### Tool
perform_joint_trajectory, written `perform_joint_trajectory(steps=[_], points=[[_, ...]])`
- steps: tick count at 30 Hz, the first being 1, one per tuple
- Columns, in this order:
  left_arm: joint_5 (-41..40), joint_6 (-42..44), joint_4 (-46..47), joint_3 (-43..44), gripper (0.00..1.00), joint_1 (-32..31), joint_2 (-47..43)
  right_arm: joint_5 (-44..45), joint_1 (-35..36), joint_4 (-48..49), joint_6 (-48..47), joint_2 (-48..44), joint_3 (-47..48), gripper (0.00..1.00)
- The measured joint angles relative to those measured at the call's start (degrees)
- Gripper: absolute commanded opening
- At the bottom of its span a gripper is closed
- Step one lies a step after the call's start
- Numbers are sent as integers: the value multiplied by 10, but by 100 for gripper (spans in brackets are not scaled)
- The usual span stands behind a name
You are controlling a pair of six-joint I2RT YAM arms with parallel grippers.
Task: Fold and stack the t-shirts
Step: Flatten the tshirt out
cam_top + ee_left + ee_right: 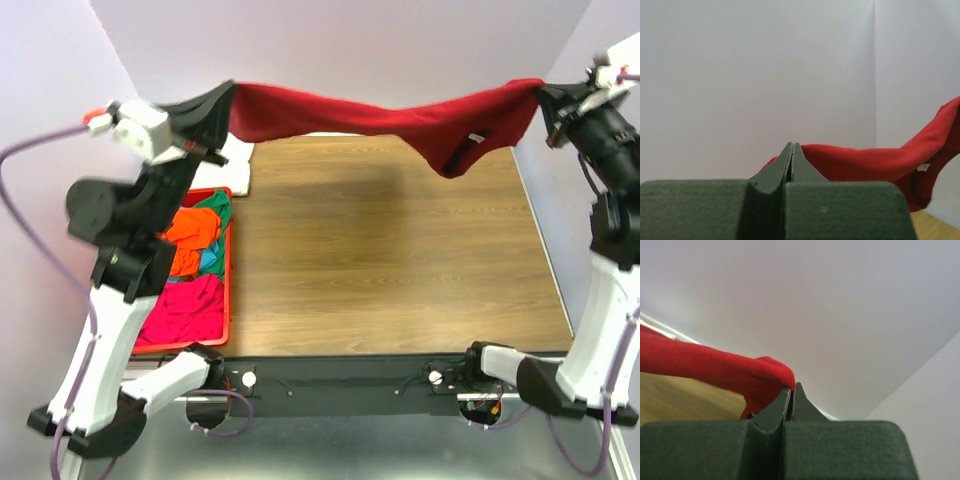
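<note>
Here, the dark red t-shirt [380, 118] is held up in the air over the far part of the counter [400, 270]; it is stretched from left to right between the two claws, and no part of it is seen to touch the wood. The left claw [229, 92] is closed on the left end of the cloth, at the far left; in the left wrist view its fingers are pressed together, with the red cloth coming out just behind their tips. The right claw [543, 93] is closed on the right end, at the far right; in the right wrist view a small fold of the cloth is pinched at the very tips. The cloth sags a little in the middle; near the right end a larger part hangs lower, where an opening with a small white label [479, 137] is seen.

On the left side of the counter a red plastic bin [229, 285] is placed, partly hidden by the left arm [120, 260]; crumpled shirts are piled in it. The green t-shirt [213, 203] lies at the far end; the orange t-shirt [190, 228] lies just near of it; a little of the teal t-shirt [207, 262] is seen under the orange one; the magenta pink t-shirt [190, 305] fills the near part. Just beyond the bin the white t-shirt [238, 160] lies flat on the counter, below the left claw and partly covered by the arm.
</note>
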Motion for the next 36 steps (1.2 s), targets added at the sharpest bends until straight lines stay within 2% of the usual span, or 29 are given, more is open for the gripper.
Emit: perform_joint_trajectory(steps=[5,10,14,19,25,26,27,28,30,31,33,36], points=[[23,0,-4,-22,0,0,-63,22,0,-6,-5,-50,13,1],[37,0,-7,11,0,0,-68,31,0,-2,-1,-45,72,1],[36,0,2,-8,0,0,-66,33,0,0,0,-41,54,1],[23,-13,54,-120,0,0,-43,39,0,19,-8,-39,-75,1],[12,-58,96,-236,0,10,106,43,0,59,-24,1,-293,1],[12,-67,97,-242,0,18,148,42,0,66,-25,15,-311,4],[12,-74,97,-243,2,22,180,40,0,71,-27,31,-328,19],[12,-81,96,-240,10,29,211,38,0,75,-26,62,-344,37],[16,-98,92,-215,41,46,280,33,0,93,-23,122,-344,77],[17,-103,83,-189,49,55,320,32,0,101,-24,153,-339,85],[22,-118,59,-116,56,73,403,38,0,112,-28,202,-332,100],[25,-120,16,-59,60,88,464,57,0,116,-27,256,-336,100]])
